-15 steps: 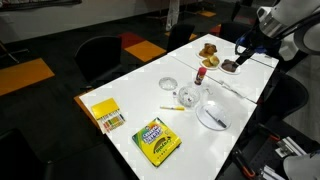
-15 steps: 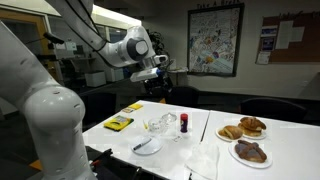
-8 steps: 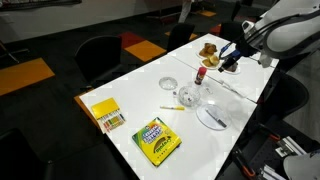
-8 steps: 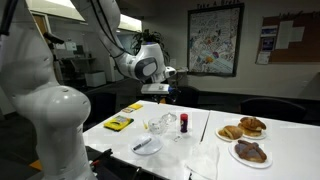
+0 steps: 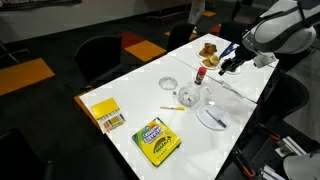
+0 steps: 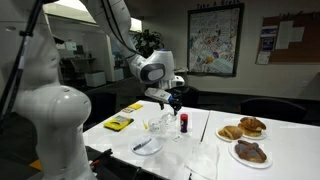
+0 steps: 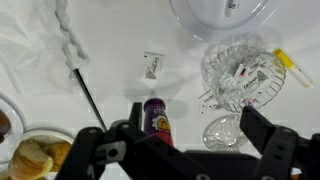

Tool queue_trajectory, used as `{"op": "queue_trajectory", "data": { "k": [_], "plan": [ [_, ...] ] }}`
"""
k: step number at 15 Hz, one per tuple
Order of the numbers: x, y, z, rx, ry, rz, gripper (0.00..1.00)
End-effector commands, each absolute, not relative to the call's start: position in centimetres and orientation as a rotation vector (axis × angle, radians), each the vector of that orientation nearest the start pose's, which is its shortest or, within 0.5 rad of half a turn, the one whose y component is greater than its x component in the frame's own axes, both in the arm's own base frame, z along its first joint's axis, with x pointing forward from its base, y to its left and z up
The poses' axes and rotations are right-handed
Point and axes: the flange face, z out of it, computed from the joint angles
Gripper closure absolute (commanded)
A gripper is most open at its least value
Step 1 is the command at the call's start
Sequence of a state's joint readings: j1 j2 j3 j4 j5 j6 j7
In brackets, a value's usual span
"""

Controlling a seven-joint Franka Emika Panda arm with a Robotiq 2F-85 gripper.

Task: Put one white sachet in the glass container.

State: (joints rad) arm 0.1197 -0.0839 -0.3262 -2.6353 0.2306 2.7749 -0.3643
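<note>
My gripper (image 7: 196, 128) is open and empty, hovering over the table; it also shows in both exterior views (image 5: 232, 62) (image 6: 172, 98). Between its fingers in the wrist view I see a purple bottle (image 7: 155, 116) and, beside it, the small clear glass container (image 7: 222, 130), which looks empty. One white sachet (image 7: 153, 66) lies flat on the white table, apart from everything. A wider cut-glass bowl (image 7: 243, 75) holds several more sachets; it also shows in an exterior view (image 5: 190, 97).
A white plate with a marker pen (image 5: 212, 117) and a flat clear dish (image 5: 168, 85) lie nearby. The gap between the two tables and a crumpled clear plastic bag lie beside the sachet. Bread plates (image 6: 245, 140), a crayon box (image 5: 157, 140) and a yellow card (image 5: 105, 113) are on the table.
The arm has come lower toward the bottle and glassware. The gripper stays open and empty.
</note>
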Motion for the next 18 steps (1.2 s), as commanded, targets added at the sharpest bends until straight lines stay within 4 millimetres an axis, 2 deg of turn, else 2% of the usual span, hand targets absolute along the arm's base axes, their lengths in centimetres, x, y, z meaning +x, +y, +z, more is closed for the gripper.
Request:
{"op": "queue_trajectory", "data": {
  "k": [1, 5, 10, 14, 18],
  "plan": [
    [44.9, -12.1, 27.2, -3.011, 0.132, -0.243, 0.00],
    [46.5, -13.4, 25.1, -3.005, 0.054, -0.123, 0.00],
    [49.4, -14.3, 21.8, -3.081, -0.008, -0.029, 0.00],
    [51.0, -13.3, 19.1, -3.120, -0.020, 0.032, 0.00],
    [51.5, -12.8, 17.5, -3.127, 0.109, 0.016, 0.00]
  ]
}}
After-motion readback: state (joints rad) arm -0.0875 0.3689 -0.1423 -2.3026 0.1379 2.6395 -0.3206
